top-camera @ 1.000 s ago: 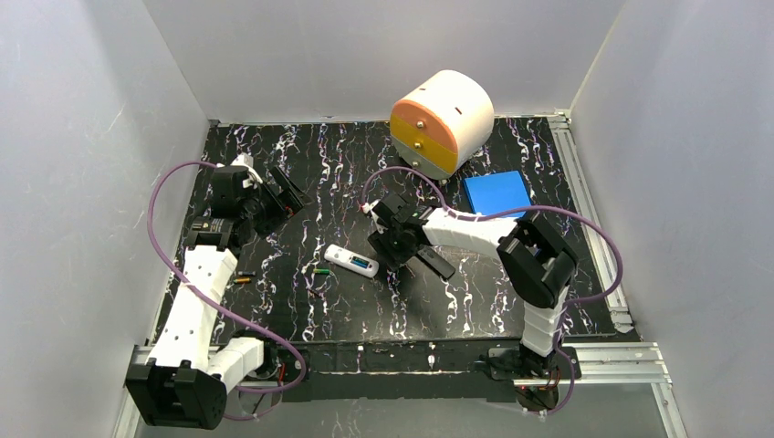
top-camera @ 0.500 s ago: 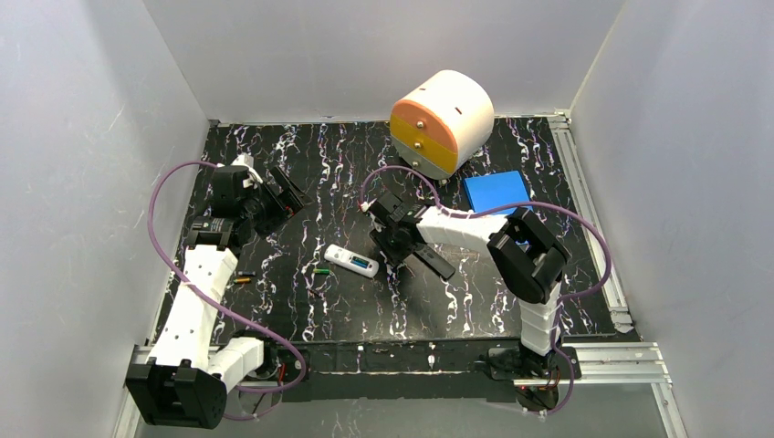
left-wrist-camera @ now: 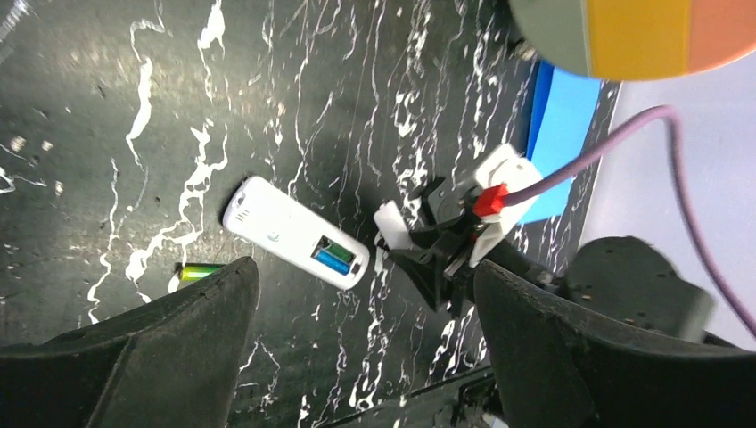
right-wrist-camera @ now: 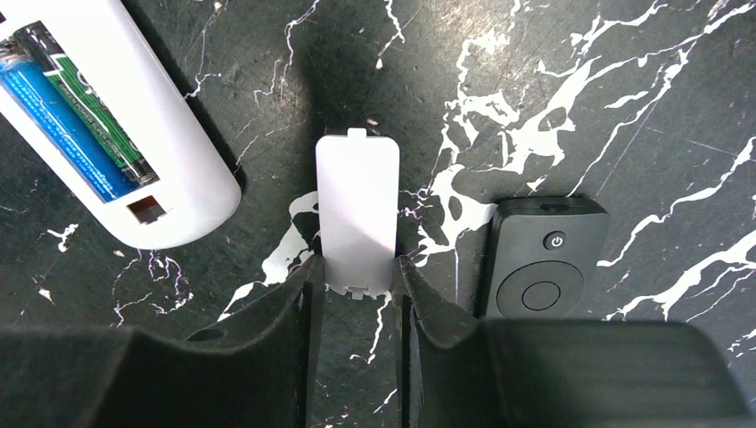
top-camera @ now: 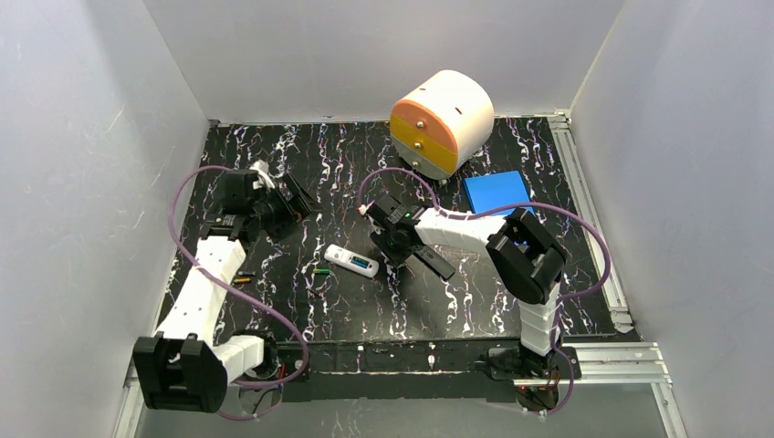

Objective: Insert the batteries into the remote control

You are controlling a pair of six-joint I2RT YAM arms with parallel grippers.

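Near left part of worktop (top-camera: pixel 475 301): one orange-yellow battery (top-camera: pixel 241 279) lies loose beside the left arm, close to the left edge. A loose green battery (top-camera: pixel 320 271) lies flat nearer the middle, just beside the white remote control (top-camera: pixel 351 261) and not touching it. Both are well apart from either set of fingers.

Middle of worktop: the white remote control lies back-up with its compartment open. Two cells are seated in it side by side, a blue battery (right-wrist-camera: pixel 62 125) and a green-and-black battery (right-wrist-camera: pixel 89 98).

Just right of that remote, the white battery cover (right-wrist-camera: pixel 357 205) lies flat on the worktop. The right fingers (right-wrist-camera: pixel 276 330) are down at the worktop, one on each long edge of the cover's near end, pinching it. The seated cells are to the left of these fingers, apart from them. A black remote control (right-wrist-camera: pixel 544 259) lies buttons-up just to the right of the fingers, not touching the cover.

Left-middle: the left fingers (left-wrist-camera: pixel 160 357) are spread wide with nothing between them, raised above the worktop and well apart from the white remote.

Far right: a blue box (top-camera: pixel 496 192). At the far edge: a round cream-and-orange drawer unit (top-camera: pixel 442 121).
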